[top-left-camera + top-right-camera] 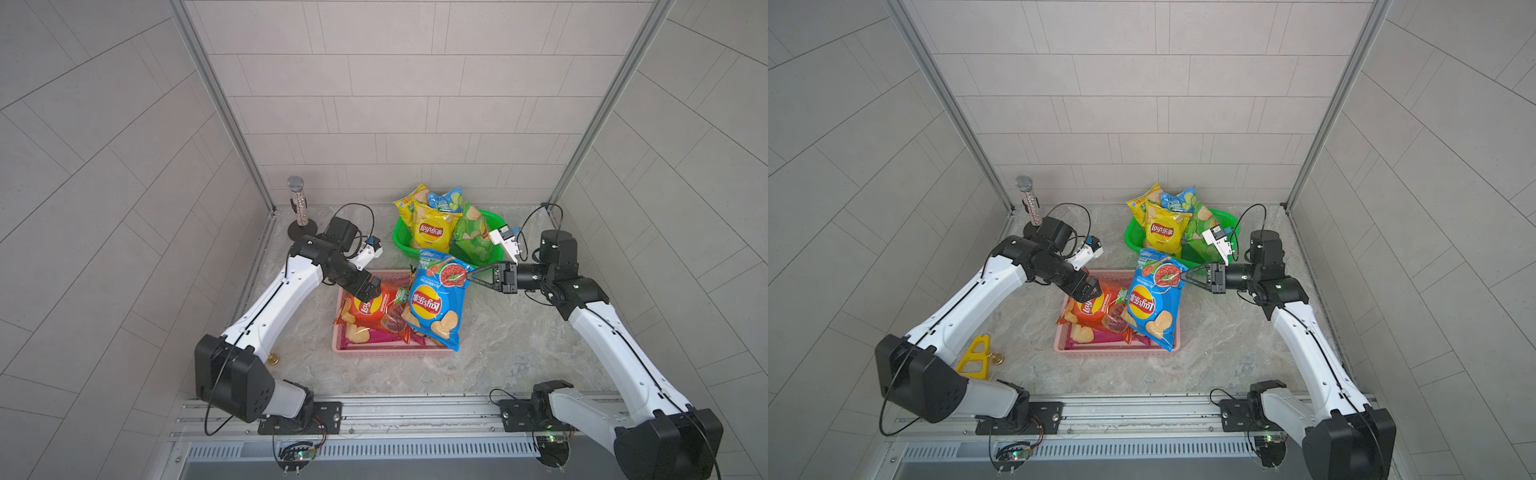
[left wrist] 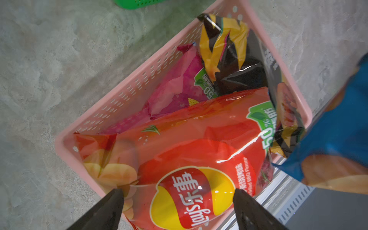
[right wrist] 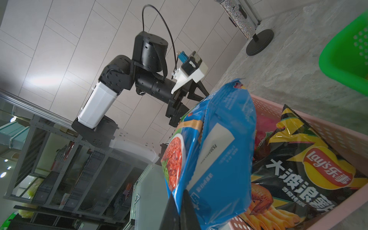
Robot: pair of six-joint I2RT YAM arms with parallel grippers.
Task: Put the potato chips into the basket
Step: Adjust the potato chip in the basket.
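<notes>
My right jaws are clenched on the side edge of the blue bag (image 1: 434, 307), near its top corner. It hangs slanted over the right side of the pink basket (image 1: 390, 352), with its lower corner reaching out past the near rim. I cannot tell whether it already rests on the black bag (image 3: 308, 179) beneath. My left jaws stand released and spread wide, gripping nothing, just above the orange-red bag (image 1: 368, 311), which lies in the basket over a magenta bag (image 2: 175, 89). I read the step as lowering the blue one in. To do it well I would carry it a little toward the basket's middle before letting go, so the overhanging corner drops inside rather than tipping out onto the worktop (image 1: 519, 332). The bag looks puffy and slick, so I would lay it flat on the others, then open and draw the jaws back level so they don't drag the edge. The left arm can stay where it is, since it is left of the landing spot. By my reckoning the yellow bag (image 1: 430, 230) and its neighbours in the green basket (image 1: 400, 239) come next.
</notes>
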